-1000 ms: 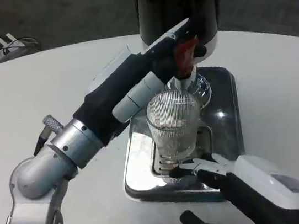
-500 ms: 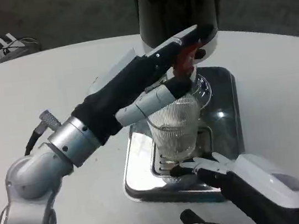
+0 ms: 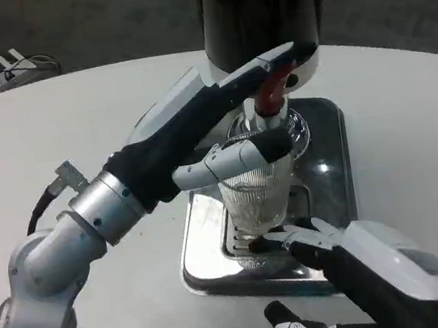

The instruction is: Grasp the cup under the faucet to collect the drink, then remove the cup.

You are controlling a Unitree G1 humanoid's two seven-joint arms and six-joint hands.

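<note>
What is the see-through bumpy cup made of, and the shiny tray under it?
The clear ribbed cup looks like glass or clear plastic: you can see through it, and fine ridges run down its wall. Which of the two, the picture cannot settle. The shiny silver tray looks like polished metal, probably steel: it mirrors the lights and the things above it.

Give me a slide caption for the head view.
Left hand at the dispenser's red tap above a ribbed cup on the drip tray; right hand at its base.

Left hand (image 3: 225, 118) outstretched, right hand (image 3: 355, 263) open.
</note>
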